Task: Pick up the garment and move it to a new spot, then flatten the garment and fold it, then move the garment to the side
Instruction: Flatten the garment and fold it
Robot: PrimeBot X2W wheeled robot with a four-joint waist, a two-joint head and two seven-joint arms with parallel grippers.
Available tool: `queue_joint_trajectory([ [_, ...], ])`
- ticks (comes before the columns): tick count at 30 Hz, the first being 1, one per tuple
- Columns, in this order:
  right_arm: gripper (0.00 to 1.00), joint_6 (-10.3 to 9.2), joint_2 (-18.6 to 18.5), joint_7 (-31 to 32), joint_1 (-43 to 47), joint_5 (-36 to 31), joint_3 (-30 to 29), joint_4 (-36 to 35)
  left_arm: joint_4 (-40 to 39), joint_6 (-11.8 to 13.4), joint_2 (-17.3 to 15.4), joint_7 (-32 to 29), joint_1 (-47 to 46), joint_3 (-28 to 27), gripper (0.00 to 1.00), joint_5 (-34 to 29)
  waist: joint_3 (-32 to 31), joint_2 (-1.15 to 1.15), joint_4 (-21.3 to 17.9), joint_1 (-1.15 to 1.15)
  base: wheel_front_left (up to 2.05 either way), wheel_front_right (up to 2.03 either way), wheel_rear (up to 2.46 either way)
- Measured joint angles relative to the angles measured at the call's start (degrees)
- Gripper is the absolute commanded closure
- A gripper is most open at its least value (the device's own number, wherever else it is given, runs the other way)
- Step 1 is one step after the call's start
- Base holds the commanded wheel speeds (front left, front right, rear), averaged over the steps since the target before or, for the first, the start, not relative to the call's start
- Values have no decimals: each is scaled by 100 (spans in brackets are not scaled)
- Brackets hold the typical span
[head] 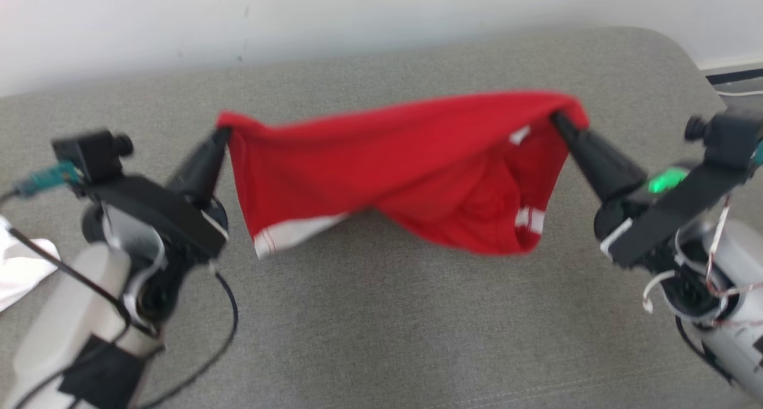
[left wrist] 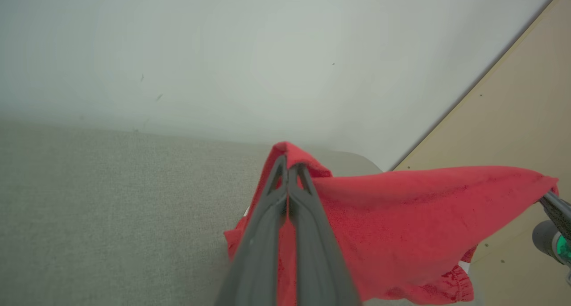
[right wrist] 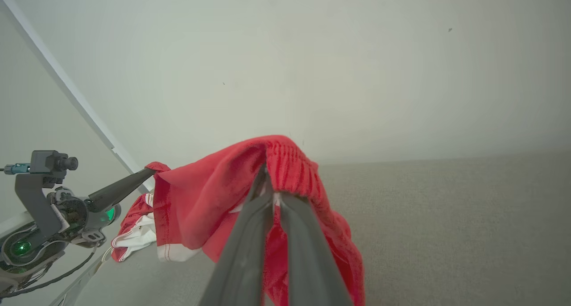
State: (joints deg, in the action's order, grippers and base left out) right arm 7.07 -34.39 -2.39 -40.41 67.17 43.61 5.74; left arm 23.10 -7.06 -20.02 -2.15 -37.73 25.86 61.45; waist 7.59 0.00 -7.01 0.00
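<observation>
Garment (head: 405,158) above grey cushion (head: 381,337), white wall (head: 357,15)

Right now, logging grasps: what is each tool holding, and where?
The red garment: left tool at one upper corner, right tool at the ribbed waistband.

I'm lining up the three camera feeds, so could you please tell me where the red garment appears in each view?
Head view: red garment at centre, strung between left hand and right hand.
Left wrist view: garment runs from lower centre to the right edge.
Right wrist view: garment sits at centre and lower left.
Shared landmark: the grey cushion beneath it.
</observation>
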Motion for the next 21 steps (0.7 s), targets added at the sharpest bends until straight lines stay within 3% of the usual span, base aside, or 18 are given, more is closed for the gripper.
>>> queue_joint_trajectory([
  [6,100,0,-388,191,766,360,275,-257,-560,-1,-183,-294,765,68,100,334,65,0,21,0,0,0,0],
  [12,100,0,-463,387,709,602,283,-382,-965,-1,-374,-714,828,67,100,571,226,0,31,0,0,0,0],
  [21,100,0,252,946,-1228,994,71,237,-280,338,-344,-1499,-1071,60,100,527,685,1,-29,1,0,0,0],
])
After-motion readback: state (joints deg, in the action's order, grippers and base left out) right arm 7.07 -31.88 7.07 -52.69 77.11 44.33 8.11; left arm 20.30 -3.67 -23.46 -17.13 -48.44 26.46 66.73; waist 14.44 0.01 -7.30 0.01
